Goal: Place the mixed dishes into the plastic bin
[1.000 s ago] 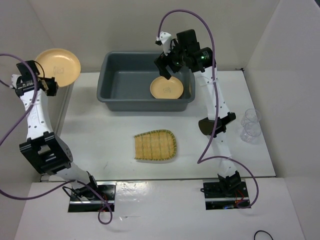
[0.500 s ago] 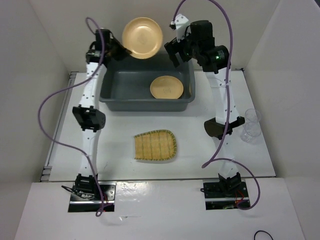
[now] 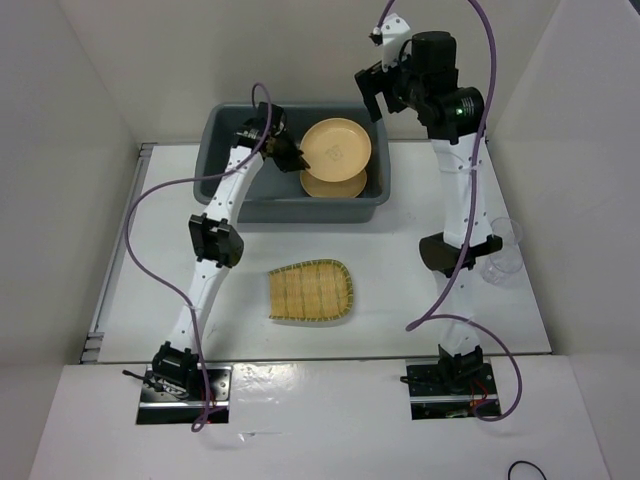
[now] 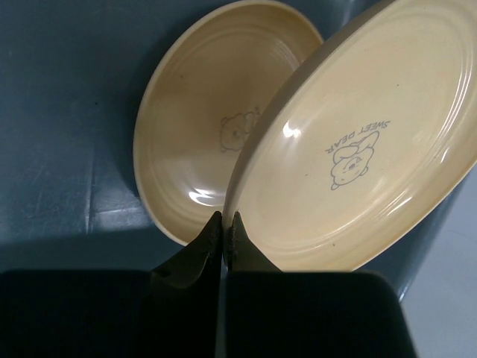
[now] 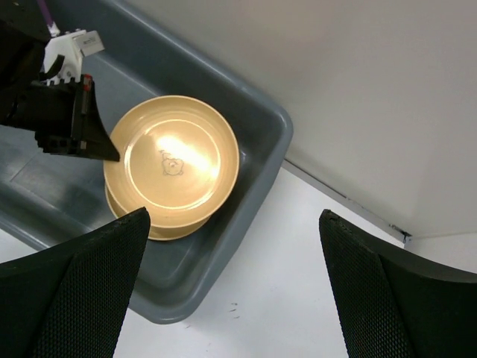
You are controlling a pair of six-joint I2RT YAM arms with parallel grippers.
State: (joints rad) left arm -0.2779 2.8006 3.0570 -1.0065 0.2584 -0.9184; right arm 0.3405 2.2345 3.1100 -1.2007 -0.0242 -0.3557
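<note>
A large dark grey rectangular plastic bin (image 3: 300,212) with rounded corners stands at the far side of the white table (image 3: 400,290). Inside it, towards its right end, a round shallow yellow-tan plate (image 3: 335,188) lies flat on the floor, a small bear print at its centre. Directly over that plate hangs a second round yellow-tan plate (image 3: 336,148) with the same print, tilted and overlapping the lower one; whether the two touch cannot be told. The left gripper (image 3: 297,160) reaches in over the bin's left half, its jaws pinched tight on the left rim of the tilted plate. The right gripper (image 3: 378,92) hangs high above the bin's far right corner with its jaws spread wide and nothing between them; its wrist view looks down on both plates and the left fingers. In front of the bin, apart from its near wall, a flat woven bamboo tray (image 3: 311,291) with one rounded end lies on the table. Well to the right of the bin, two small clear plastic cups (image 3: 503,250) stand close together, partly behind the right arm.
</note>
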